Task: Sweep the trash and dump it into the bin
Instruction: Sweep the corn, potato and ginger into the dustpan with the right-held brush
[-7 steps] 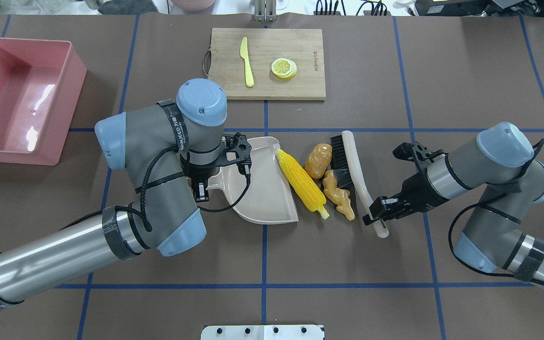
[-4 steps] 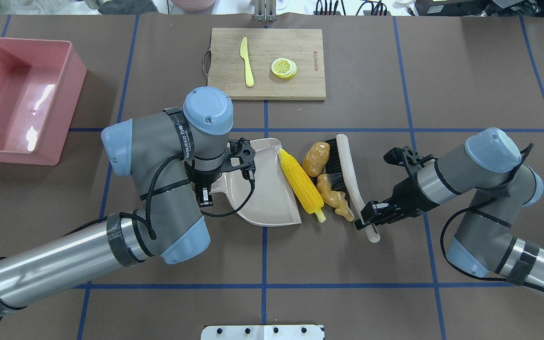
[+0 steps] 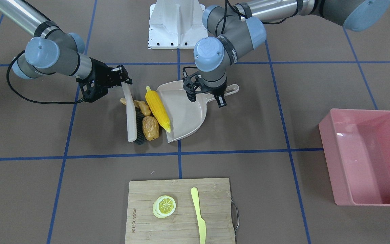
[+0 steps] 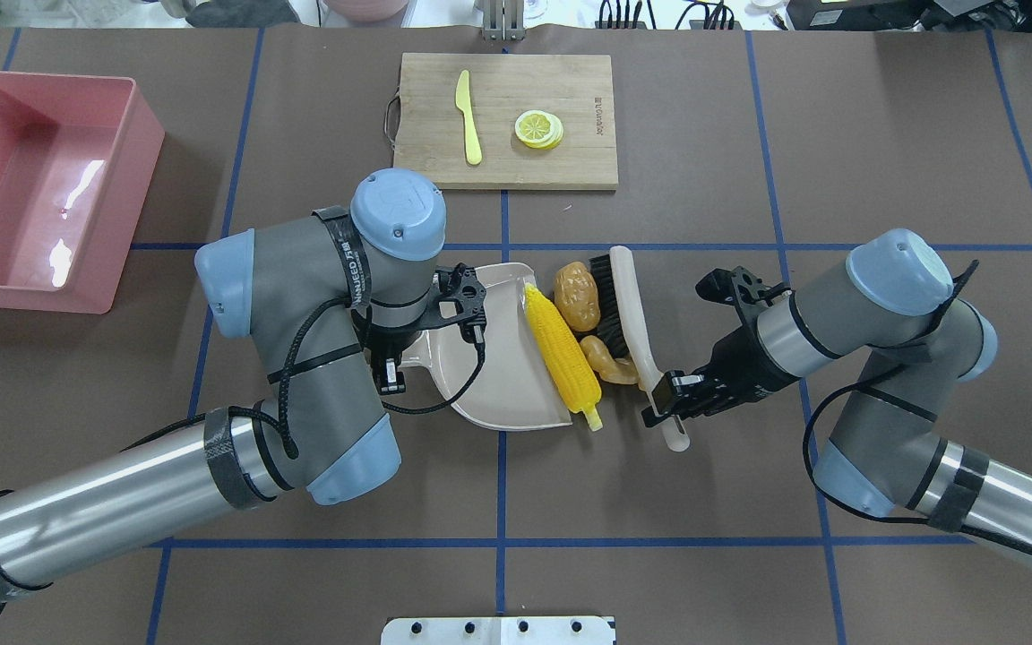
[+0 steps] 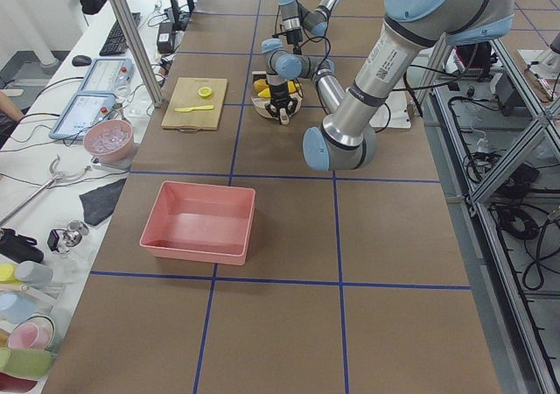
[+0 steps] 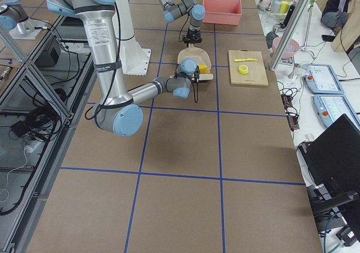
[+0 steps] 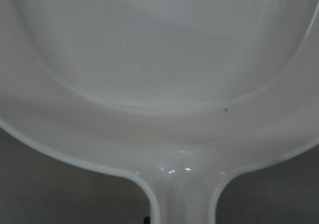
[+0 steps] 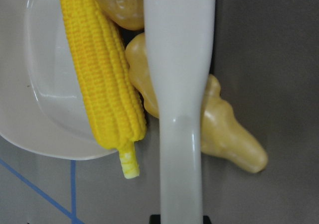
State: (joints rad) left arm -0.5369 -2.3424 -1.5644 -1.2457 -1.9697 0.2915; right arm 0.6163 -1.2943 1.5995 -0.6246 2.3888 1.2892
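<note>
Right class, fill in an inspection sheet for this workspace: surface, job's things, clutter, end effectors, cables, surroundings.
Surface: brown table, blue tape grid.
Job's things: corn partly on the dustpan lip; potato and ginger between corn and brush; bin empty, off to the left arm's side.
Clutter: board with knife and lemon slice.
End effectors: left end effector shut on dustpan handle; right end effector shut on brush handle.
Cables: black cable looping at each wrist.
Surroundings: tablets and a bowl beside the table.
</note>
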